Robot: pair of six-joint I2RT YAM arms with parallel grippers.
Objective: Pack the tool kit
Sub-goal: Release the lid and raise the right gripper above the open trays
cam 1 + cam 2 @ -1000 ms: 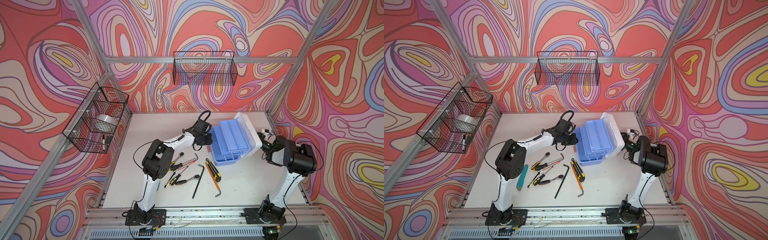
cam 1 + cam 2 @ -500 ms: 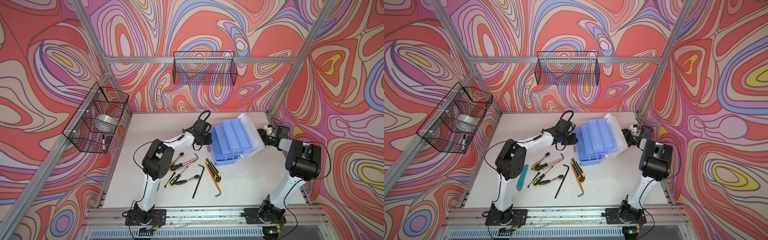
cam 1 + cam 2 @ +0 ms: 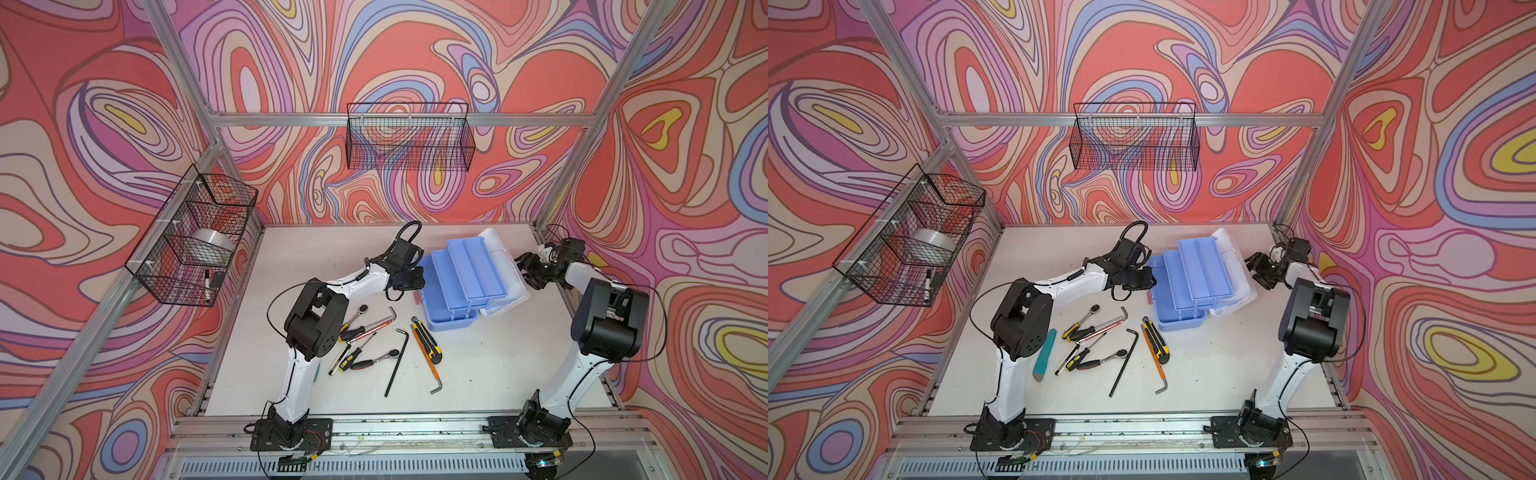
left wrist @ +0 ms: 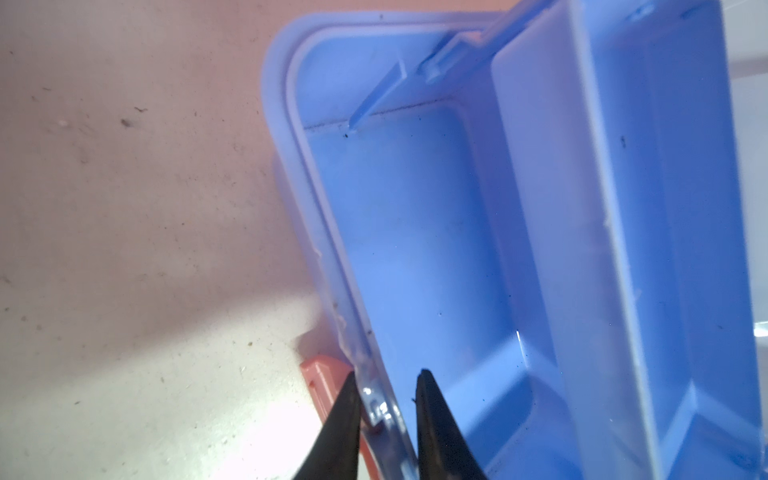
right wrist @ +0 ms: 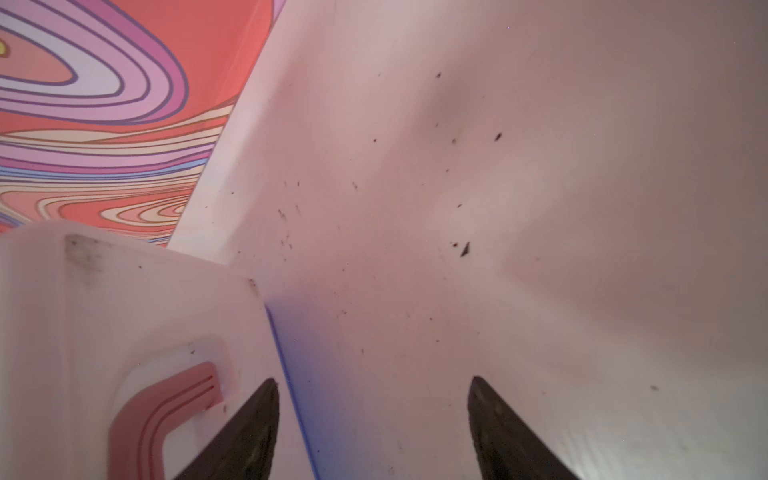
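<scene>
A: What is seen on the desk (image 3: 498,374)?
B: An open toolbox (image 3: 451,322) is set there, its blue trays (image 3: 469,270) stepped up and its white lid (image 3: 513,291) laid back on the right — loose hand tools (image 3: 427,340) are scattered in front.
A: And at either side of it?
B: The left tool (image 3: 411,279) is placed at the toolbox's left rim; the right tool (image 3: 524,270) is held just beside the lid, jaws parted.

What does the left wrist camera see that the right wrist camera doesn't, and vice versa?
Only the left wrist view: the inside of the blue base, a blue tray, the pink latch, and the left claw astride the base's rim. Only the right wrist view: the white lid's pink handle, the patterned wall, and the right claw open. Both: the white table and a pair of dark claw tips.
</scene>
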